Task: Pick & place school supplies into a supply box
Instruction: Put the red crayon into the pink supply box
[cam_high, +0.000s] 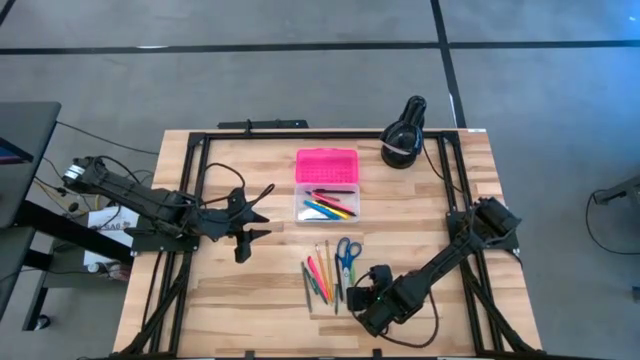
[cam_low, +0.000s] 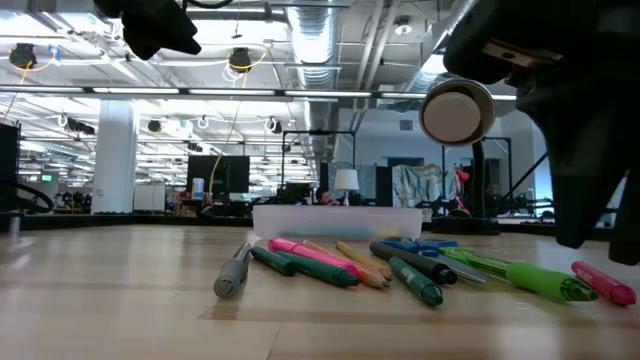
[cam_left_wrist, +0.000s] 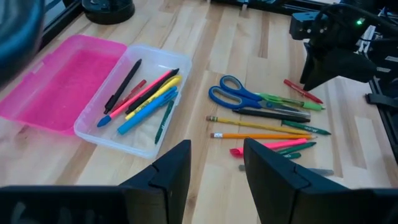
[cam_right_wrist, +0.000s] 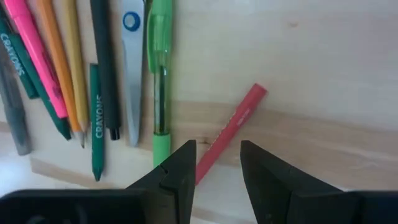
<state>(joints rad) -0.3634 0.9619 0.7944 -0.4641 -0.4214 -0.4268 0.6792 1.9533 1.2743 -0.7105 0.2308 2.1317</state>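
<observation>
Right hand: the right hand (cam_right_wrist: 216, 163) hangs low over the near part of the desk (cam_high: 250, 290), fingers parted and holding nothing, with a red crayon (cam_right_wrist: 229, 132) lying slantwise just beyond the fingertips.
Loose pile: the school supplies (cam_high: 328, 268) left on the desk lie side by side just beside that hand; they include a green pen (cam_right_wrist: 160, 74), a pink marker (cam_right_wrist: 36, 53), pencils, green crayons, and the blue-handled scissors (cam_left_wrist: 239, 97) at the far edge of the group.
Left hand: the left hand (cam_left_wrist: 214, 163) waits above the desk's left side, well apart from the pile, fingers parted and empty.
Supply box: the supply box (cam_high: 327, 205) sits beyond the pile toward the desk's middle, its pink lid (cam_high: 326, 165) flung open on the far side, its clear base facing the pile.
Done: several pens and markers, among them black, yellow, blue and red ones, already lie in the base.
Left: by my judgement roughly half remains, a dozen or so pieces, scissors included.
Edges: the pile is near the front edge of the desk; the red crayon lies apart from its neighbours, so it looks easiest to grip.
Open room: bare wood between pile and box gives a clear path; a black round device (cam_high: 404, 135) stands at the far right, out of the way.
</observation>
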